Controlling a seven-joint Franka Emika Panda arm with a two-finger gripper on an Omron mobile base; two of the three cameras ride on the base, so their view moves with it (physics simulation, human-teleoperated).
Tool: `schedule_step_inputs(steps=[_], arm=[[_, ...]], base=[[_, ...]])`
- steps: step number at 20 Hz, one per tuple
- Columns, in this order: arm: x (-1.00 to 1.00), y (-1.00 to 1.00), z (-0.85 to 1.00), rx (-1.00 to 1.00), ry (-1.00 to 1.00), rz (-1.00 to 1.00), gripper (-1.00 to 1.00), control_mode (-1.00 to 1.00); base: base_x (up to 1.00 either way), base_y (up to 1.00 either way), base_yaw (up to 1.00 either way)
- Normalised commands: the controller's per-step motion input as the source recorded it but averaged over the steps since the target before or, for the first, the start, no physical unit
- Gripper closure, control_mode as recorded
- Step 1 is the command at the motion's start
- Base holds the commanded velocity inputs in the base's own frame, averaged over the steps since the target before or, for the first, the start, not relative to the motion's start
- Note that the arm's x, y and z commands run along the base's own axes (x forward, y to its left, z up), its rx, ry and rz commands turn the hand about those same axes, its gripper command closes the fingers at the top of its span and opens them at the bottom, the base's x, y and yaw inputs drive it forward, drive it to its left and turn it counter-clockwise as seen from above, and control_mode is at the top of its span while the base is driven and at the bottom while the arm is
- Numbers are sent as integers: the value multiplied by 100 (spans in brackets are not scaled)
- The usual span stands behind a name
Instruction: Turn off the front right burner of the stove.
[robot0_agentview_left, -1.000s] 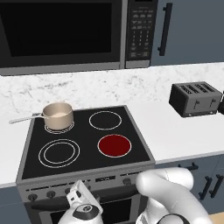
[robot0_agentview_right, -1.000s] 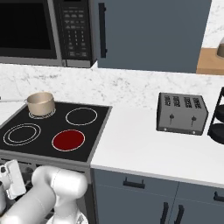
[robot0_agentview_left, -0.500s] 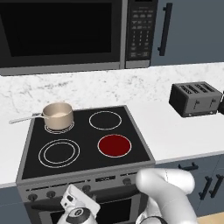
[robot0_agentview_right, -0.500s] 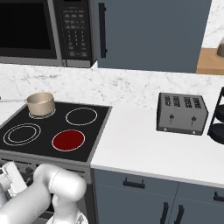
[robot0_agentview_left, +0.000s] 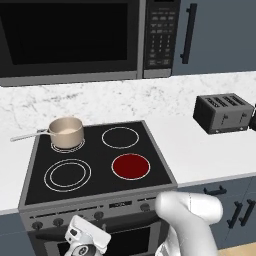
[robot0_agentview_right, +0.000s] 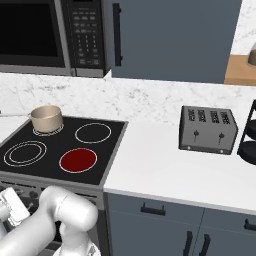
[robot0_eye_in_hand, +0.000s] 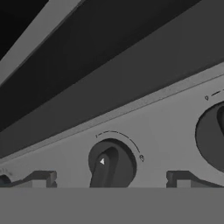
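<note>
The front right burner (robot0_agentview_left: 130, 166) (robot0_agentview_right: 78, 160) glows deep red on the black glass stove (robot0_agentview_left: 100, 187) (robot0_agentview_right: 47, 170). A row of small dark knobs (robot0_agentview_left: 98, 215) runs along its grey front panel. My gripper (robot0_agentview_left: 85, 241) (robot0_agentview_right: 11, 207) hangs low in front of the left part of that panel. In the hand view it (robot0_eye_in_hand: 111, 180) is open and very close to the panel. Its dark fingertips (robot0_eye_in_hand: 41, 178) stand on either side of a round knob (robot0_eye_in_hand: 111, 165). A second knob (robot0_eye_in_hand: 214, 135) is cut off at the right edge.
A tan saucepan (robot0_agentview_left: 66, 131) (robot0_agentview_right: 46, 117) sits on the back left zone, handle pointing left. A dark toaster (robot0_agentview_left: 223, 112) (robot0_agentview_right: 207, 129) stands on the white counter right of the stove. The black microwave (robot0_agentview_left: 75, 37) hangs above. A dark rack (robot0_agentview_right: 249, 140) is at the far right.
My hand has slid a little left and lower along the stove's front panel. The burner still glows red.
</note>
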Motion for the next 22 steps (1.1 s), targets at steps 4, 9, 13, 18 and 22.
schedule_step_inputs(steps=[4, 9, 13, 18, 22], arm=[[3, -8, -4, -5, -3, 1, -100, -100], [0, -41, -2, -2, -9, 8, -100, -100], [0, -7, 0, 0, -2, 4, -100, -100], [9, 1, -3, 0, 0, 0, -100, -100], [17, 11, -1, -1, 0, 0, -100, -100]], base=[[0, 0, 0], [0, 0, 0], [0, 0, 0], [0, 0, 0], [0, 0, 0]])
